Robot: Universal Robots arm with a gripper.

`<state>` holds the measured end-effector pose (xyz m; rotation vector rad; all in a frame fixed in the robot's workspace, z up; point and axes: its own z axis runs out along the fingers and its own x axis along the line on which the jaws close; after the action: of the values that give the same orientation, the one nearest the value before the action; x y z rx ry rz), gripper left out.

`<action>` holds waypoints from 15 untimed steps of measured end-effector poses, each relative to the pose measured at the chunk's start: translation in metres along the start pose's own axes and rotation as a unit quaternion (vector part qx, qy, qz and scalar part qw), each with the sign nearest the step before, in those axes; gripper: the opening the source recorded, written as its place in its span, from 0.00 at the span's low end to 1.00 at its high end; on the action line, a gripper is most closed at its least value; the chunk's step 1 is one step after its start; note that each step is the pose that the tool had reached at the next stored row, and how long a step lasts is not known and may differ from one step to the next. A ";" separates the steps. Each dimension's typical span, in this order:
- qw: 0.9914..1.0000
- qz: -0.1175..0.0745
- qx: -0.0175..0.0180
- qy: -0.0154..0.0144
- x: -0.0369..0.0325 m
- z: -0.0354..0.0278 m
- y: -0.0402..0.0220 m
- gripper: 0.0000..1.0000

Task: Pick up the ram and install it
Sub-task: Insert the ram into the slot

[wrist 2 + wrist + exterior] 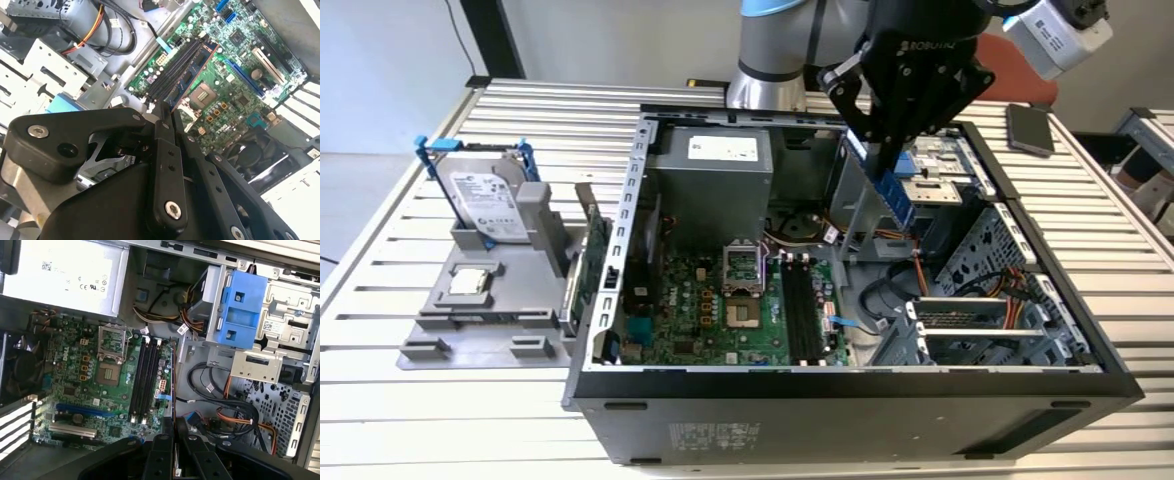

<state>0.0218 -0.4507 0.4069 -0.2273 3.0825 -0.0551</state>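
Pickup is done — the jaws are clamped on the ram, which hangs edge-down over the open case, off to the side of the memory slots — not yet seated.

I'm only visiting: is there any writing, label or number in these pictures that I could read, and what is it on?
Nothing can be quoted with confidence.
Gripper: white lettering on its body, blurred.
Ram stick that it grips: no legible print.
Power supply: white label, print too small.
Hard drive: label, too small.
Computer case: pale print on its outer wall, too small.
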 end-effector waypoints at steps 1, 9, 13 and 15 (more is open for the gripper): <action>1.000 0.004 -0.001 0.001 0.0000 0.0002 0.0000 0.00; 1.000 0.018 -0.006 0.003 0.0003 0.0034 -0.0002 0.00; 1.000 0.018 -0.006 0.003 0.0003 0.0035 -0.0002 0.00; 1.000 0.019 -0.006 0.003 0.0003 0.0038 -0.0002 0.00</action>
<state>0.0217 -0.4510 0.4030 -0.1705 3.0936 -0.0363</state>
